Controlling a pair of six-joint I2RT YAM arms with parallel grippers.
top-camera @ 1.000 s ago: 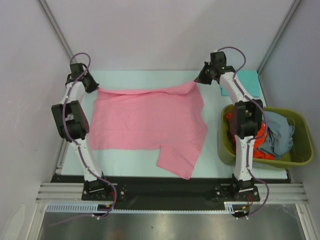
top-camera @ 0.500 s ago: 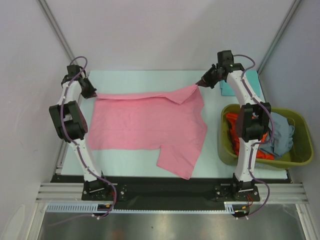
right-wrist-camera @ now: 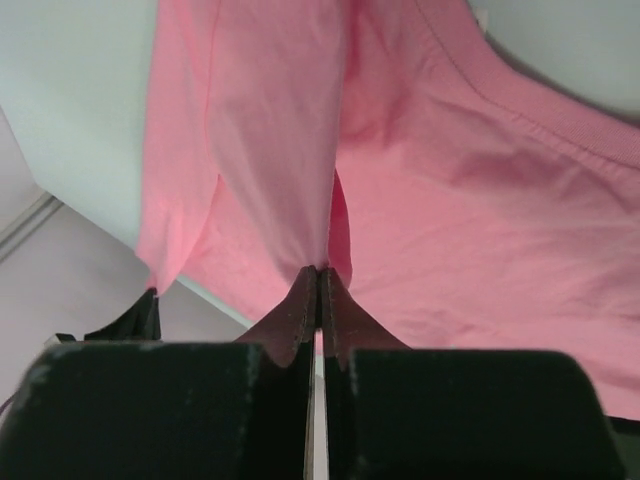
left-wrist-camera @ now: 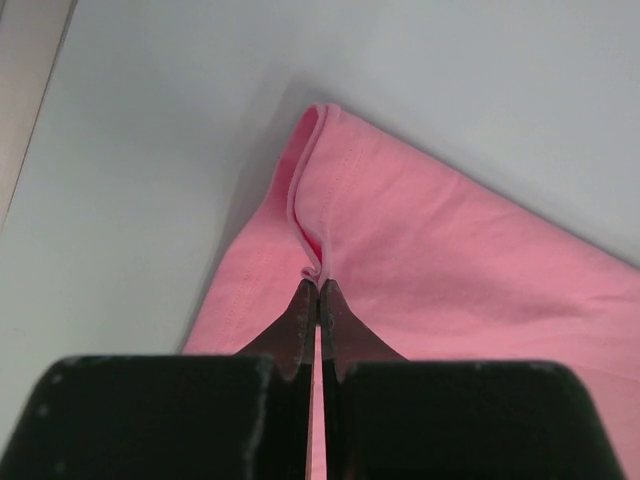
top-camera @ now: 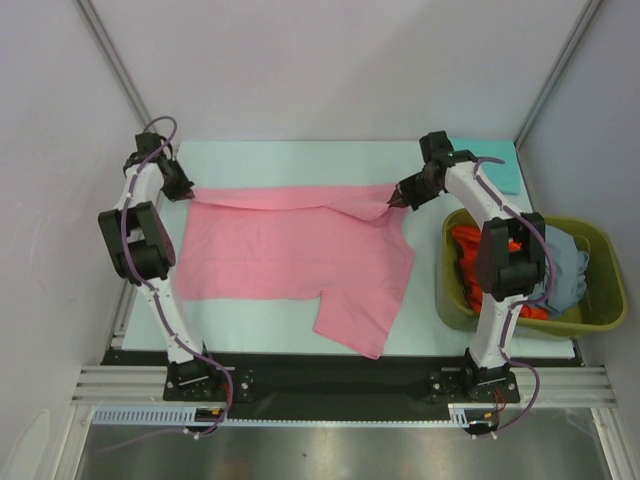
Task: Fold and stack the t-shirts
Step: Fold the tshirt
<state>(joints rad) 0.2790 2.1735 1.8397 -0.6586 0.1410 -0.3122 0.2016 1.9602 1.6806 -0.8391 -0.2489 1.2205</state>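
The pink t-shirt (top-camera: 290, 245) lies spread on the pale table, one sleeve hanging toward the near edge. My left gripper (top-camera: 186, 191) is shut on its far left corner, pinching the hem (left-wrist-camera: 312, 268). My right gripper (top-camera: 390, 200) is shut on the far right corner and holds it lifted, with the cloth (right-wrist-camera: 300, 150) draped from the jaws and folding over the shirt. A teal shirt (top-camera: 495, 165) lies folded at the far right. Orange-red (top-camera: 470, 250) and grey-blue (top-camera: 565, 270) shirts sit in the basket.
An olive-green plastic basket (top-camera: 600, 310) stands at the right edge of the table, beside my right arm. White walls enclose the table on the left, back and right.
My right gripper has moved toward me with the pink corner, folding that far right edge over the shirt. My left gripper has barely moved.
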